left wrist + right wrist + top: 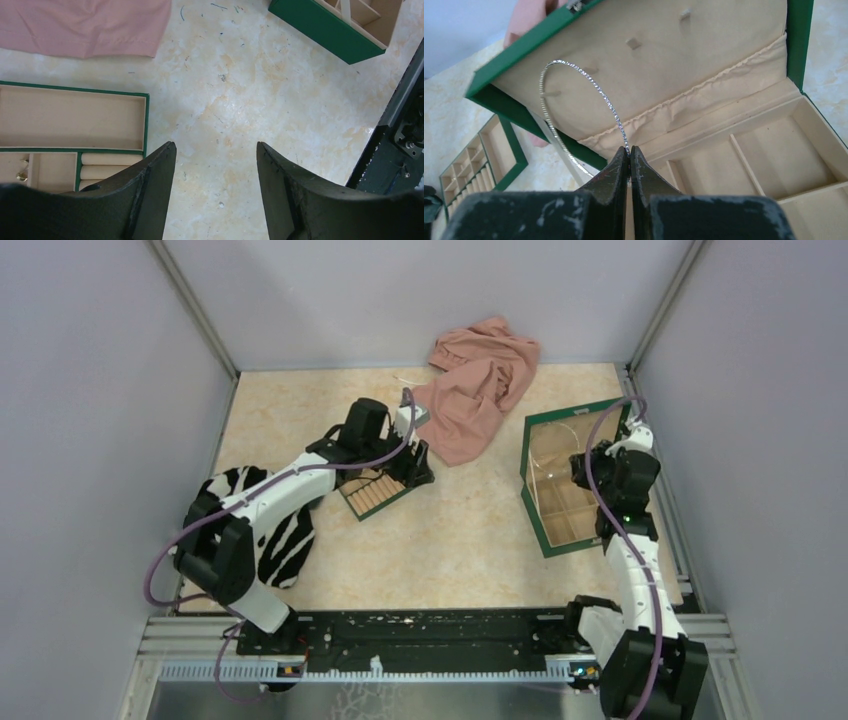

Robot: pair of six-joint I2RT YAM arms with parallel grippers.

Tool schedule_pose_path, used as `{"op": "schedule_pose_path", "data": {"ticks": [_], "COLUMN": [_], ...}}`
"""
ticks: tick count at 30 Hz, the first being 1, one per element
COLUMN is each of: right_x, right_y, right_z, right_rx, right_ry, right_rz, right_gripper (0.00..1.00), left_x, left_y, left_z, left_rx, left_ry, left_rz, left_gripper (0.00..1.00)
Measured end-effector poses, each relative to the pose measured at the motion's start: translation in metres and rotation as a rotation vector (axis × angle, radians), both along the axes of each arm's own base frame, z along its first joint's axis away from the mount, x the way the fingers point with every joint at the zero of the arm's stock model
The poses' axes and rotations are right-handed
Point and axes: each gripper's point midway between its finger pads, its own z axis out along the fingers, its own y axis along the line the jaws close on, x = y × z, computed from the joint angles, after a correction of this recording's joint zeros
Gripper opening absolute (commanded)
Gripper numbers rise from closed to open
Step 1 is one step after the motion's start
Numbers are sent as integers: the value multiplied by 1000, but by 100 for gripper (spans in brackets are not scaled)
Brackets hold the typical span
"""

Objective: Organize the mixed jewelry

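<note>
Seen from above, a marbled desk (450,540) with two robot arms based at 6 o'clock. Toward 9 o'clock, the left end effector (215,146) hangs over bare desk with its jaws spread wide and nothing between them. Just at its 9 o'clock lies a small green-edged slotted tray (70,117); one tiny gold speck (21,175) sits in a small compartment. At 12 o'clock lies a crumpled pink cloth (475,390).

Toward 3 o'clock stands the green jewelry box (796,45), lid open, padded beige lining and bare compartments showing. Over it the right end effector (629,150) is pinched fully closed on the necklace (574,70), a thin sparkling silvery chain. The chain rises from the fingertips, arcs toward 11 o'clock before the lid, then curves back down.

The chain looks very light, thin and slippery. It holds its arc, so it seems springy rather than limp. A firm fingertip pinch near one end suits it; a loose grip would likely let it slide out.
</note>
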Motion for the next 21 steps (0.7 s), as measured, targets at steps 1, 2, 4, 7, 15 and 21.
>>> {"op": "schedule_pose_path", "data": {"ticks": [1,2,4,7,15,21], "right_x": [1,1,2,5,17,26], "right_y": [-1,-1,-3,-8,-22,-27], "right_z": [-5,-10,-18,-25,-35,-55], "right_rx": [0,-2,-6,-21,-76,-95], "right_ry": [9,22,41,54,42,86], "right_rz": [-1,-4,-12,-27,-71,-78], "right_gripper": [0,0,0,0,0,17], "left_x": [0,-1,-1,0,-5,-6], "left_y": [-1,-1,-2,-3,-4,-4], "left_z": [-3,-4,-8,-8,-9,-10], "left_rx": [2,4,11,15,12,14], "left_ry": [7,13,29,42,57,62], "left_rz": [-4,-6,-10,-14,-33,-35], "left_gripper": [65,65,64,63,65,65]}}
